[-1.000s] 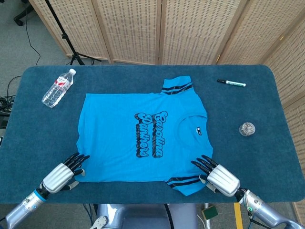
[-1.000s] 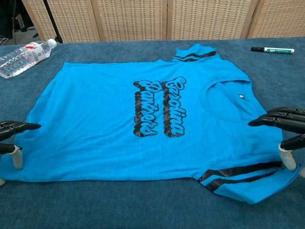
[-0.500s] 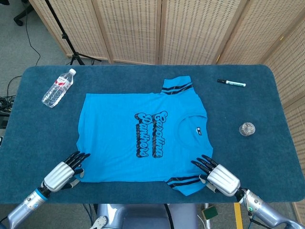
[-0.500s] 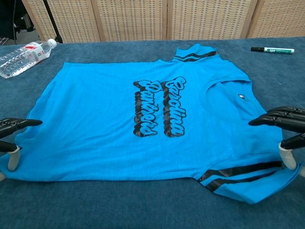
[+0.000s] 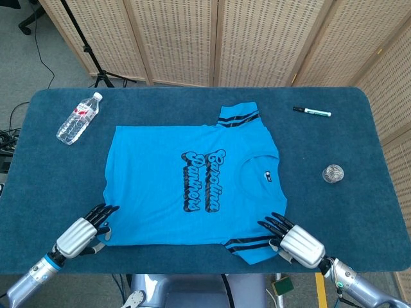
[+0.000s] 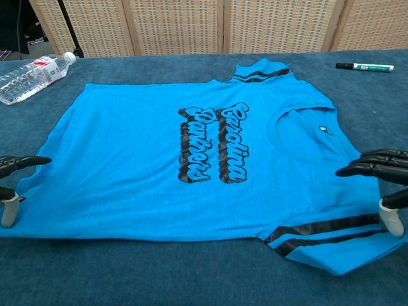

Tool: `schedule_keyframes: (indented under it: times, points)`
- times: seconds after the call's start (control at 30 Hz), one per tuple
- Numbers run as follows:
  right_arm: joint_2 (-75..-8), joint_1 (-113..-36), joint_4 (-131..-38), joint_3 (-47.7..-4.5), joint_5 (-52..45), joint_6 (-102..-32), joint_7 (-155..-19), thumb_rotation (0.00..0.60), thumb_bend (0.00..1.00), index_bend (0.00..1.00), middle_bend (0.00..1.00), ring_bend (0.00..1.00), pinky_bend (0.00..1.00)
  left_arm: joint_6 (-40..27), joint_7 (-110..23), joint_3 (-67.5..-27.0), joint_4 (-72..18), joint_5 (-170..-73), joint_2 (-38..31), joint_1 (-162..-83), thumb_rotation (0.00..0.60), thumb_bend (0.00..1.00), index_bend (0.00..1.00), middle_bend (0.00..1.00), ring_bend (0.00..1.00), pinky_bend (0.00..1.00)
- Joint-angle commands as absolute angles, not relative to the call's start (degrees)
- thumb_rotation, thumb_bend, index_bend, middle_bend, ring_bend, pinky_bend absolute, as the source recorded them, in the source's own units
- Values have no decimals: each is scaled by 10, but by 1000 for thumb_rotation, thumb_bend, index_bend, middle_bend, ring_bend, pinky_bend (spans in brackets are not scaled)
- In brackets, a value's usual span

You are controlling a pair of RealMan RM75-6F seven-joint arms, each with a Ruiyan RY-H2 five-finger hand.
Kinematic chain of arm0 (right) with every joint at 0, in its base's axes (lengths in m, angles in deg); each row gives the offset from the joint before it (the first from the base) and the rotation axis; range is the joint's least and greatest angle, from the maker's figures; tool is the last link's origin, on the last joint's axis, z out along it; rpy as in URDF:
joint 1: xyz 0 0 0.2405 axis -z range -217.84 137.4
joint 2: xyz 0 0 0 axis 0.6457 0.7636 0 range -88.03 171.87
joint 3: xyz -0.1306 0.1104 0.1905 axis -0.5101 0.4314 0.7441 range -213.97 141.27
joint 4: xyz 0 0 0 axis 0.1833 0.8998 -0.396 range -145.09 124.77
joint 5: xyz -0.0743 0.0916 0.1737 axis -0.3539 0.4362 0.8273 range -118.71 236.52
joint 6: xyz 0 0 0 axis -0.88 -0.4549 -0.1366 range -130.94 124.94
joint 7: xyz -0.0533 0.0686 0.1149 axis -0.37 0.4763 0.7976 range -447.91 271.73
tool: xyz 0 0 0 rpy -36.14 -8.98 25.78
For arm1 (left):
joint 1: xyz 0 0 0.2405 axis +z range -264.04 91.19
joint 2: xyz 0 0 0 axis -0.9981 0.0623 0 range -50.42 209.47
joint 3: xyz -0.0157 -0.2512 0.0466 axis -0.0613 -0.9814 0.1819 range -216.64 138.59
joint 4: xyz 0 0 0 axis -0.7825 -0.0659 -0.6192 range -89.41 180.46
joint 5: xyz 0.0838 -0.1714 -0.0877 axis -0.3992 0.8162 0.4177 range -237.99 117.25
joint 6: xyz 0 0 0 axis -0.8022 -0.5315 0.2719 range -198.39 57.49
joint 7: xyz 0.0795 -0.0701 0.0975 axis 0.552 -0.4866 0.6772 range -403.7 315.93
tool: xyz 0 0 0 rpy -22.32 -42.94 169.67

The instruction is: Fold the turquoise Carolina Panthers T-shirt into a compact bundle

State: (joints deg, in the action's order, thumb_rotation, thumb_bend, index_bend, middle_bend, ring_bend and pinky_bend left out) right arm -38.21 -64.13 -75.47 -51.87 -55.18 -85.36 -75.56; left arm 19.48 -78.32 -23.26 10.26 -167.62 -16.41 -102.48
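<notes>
across the middle of the blue desk [image 5: 359,135] the turquoise carolina panthers t-shirt [image 5: 186,186] lies flat, print up. the left robot hand [image 5: 80,234] sits at its near hem corner, pinching the cloth. the right robot hand [image 5: 297,242] hovers over the near striped sleeve [image 5: 247,246], fingers apart, holding nothing; contact with the cloth cannot be told.
</notes>
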Motion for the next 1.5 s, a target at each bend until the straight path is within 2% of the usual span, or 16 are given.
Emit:
schedule_keyframes:
  times: [0.03, 0.33, 0.7, 1.5]
  points:
    - [-380, -642, -748, -528, -568, -872, -736, 600, 543, 645, 91, 0, 0, 196, -782, -229, 93, -1679, -155, -1027, 600, 421, 823, 0, 0, 0]
    - [-375, -641, -716, -556, -621, -935, -687, 600, 543, 651, 108, 0, 0, 210, -801, -209, 65, -1693, -125, -1023, 600, 424, 827, 0, 0, 0]
    - [-367, -627, -685, -585, -676, -1016, -671, 600, 543, 658, 111, 0, 0, 263, -810, -177, 40, -1730, -94, -1007, 600, 428, 829, 0, 0, 0]
    - [-370, -609, -655, -618, -739, -1071, -692, 600, 543, 659, 110, 0, 0, 324, -833, -141, 63, -1767, -77, -967, 600, 424, 841, 0, 0, 0]
